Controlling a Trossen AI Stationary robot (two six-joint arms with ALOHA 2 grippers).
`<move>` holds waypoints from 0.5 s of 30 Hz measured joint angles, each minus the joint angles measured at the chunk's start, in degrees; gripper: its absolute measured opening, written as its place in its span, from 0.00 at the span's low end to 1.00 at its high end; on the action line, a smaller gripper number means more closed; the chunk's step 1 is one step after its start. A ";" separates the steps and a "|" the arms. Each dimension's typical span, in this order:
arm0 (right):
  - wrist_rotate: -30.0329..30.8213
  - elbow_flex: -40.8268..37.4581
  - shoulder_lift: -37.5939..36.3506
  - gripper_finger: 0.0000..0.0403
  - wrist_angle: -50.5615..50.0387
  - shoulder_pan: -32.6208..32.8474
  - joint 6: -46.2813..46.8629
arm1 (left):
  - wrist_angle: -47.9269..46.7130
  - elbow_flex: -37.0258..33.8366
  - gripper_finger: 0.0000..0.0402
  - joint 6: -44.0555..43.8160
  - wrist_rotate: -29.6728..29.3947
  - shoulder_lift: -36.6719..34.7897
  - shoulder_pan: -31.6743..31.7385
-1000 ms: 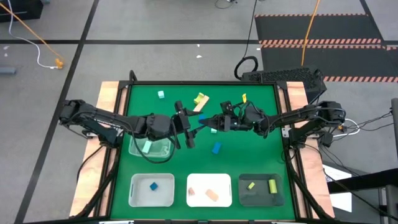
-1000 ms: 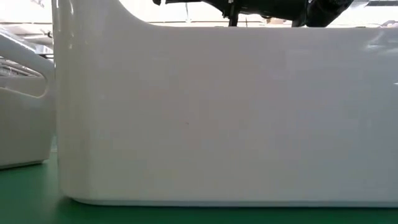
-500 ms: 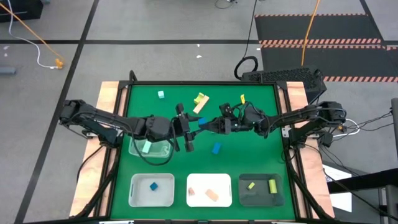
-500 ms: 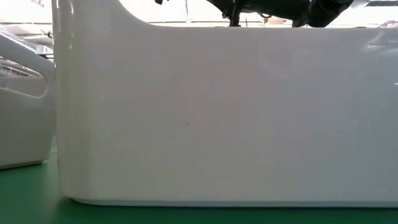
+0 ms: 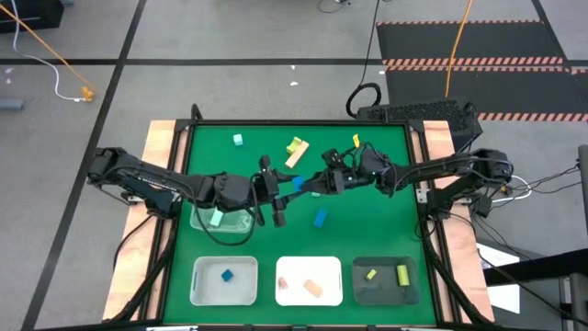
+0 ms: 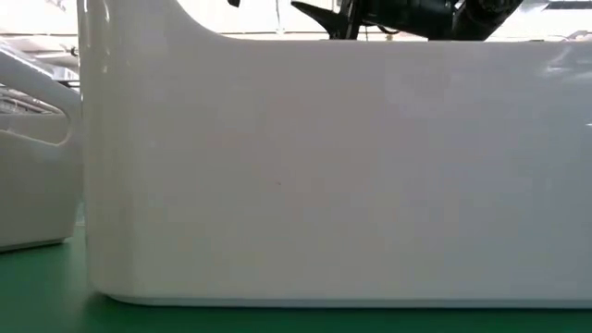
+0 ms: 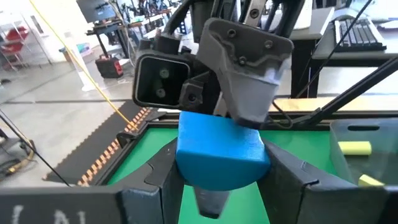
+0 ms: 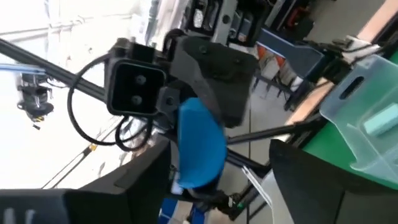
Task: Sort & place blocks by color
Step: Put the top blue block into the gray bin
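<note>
light: bright, even | shadows: faint | right wrist view: motion-blurred

A white tray (image 6: 314,166) stands right against the low camera and hides nearly the whole table behind it; only dark arm parts (image 6: 388,17) show above its rim, cut off by the picture's top edge. In the high view the blue block (image 5: 297,183) between the two grippers is too small to tell its shape. In the left wrist view the left gripper (image 7: 224,180) is cut off at the bottom edge. In the right wrist view the blue block (image 8: 198,149) is blurred, and the clear tray (image 8: 367,118) runs off the edge.
</note>
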 joint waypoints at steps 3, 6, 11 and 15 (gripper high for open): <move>-2.19 -1.04 -0.88 0.68 -0.73 -1.30 0.00 | -0.30 0.00 0.42 -1.27 0.01 0.00 -0.15; -2.44 -2.57 -2.85 0.68 -1.68 -2.43 0.04 | -0.52 0.00 0.45 -1.41 -0.02 0.00 -0.57; -2.44 -6.85 -7.87 0.68 -4.49 -4.26 -0.59 | -1.58 0.07 0.41 -4.63 0.05 -0.05 -1.67; -2.19 -11.85 -12.62 0.67 -5.47 -5.17 -1.16 | -5.38 0.09 0.41 -10.13 0.91 -0.09 -3.62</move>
